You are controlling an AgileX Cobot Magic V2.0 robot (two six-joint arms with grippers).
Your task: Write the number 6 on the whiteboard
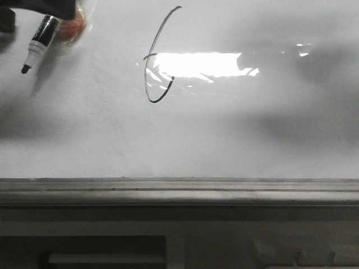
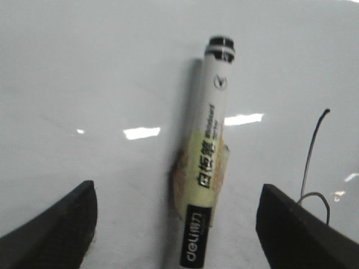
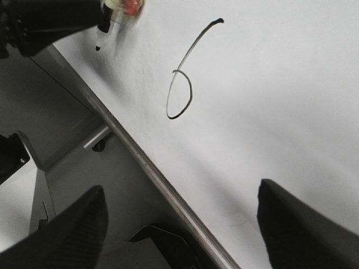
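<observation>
One number 6 point(image 1: 159, 56) drawn upper centre on one whiteboard point(image 1: 252, 145), well right of the left gripper point(image 1: 53, 17) at upper left, fingers point(image 2: 61, 235) spread around one taped marker point(image 1: 40, 40); right gripper point(image 3: 179, 224) spread, empty.

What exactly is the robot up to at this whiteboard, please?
It is reaching over the whiteboard. The number 6 already stands drawn in black. The left gripper is open around a black whiteboard marker, uncapped, off to the left of the digit. The right gripper hangs open and empty.
</observation>
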